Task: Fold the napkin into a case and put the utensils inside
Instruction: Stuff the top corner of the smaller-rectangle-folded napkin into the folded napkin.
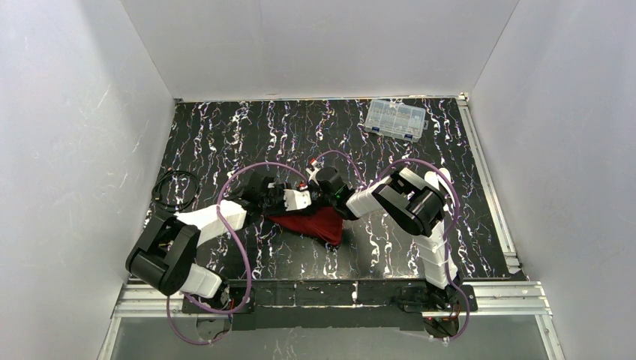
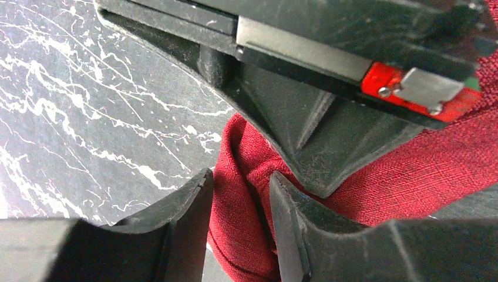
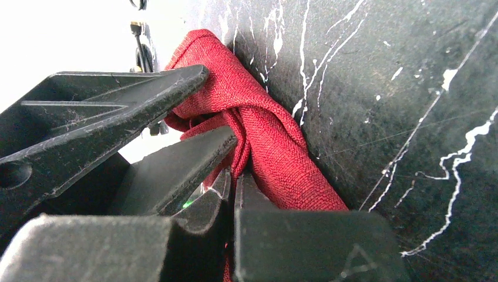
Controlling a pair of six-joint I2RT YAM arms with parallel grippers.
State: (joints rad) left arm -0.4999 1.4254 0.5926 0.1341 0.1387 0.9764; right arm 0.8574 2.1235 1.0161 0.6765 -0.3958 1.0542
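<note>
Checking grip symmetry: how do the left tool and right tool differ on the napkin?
The left tool spreads its fingers around a thick bunch of the napkin; the right tool holds its fingers almost together on a thin fold. The left tool enters from the left, the right tool from the right. Both grip it.

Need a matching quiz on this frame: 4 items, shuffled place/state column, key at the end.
Items:
1. napkin
2. box
3. black cable
4. left gripper

Place or state:
A. clear, far right
B. coiled at the left edge
C. shut on fabric
D. red, bunched at centre

Pairs: 1-D, 2-A, 3-B, 4-C
</note>
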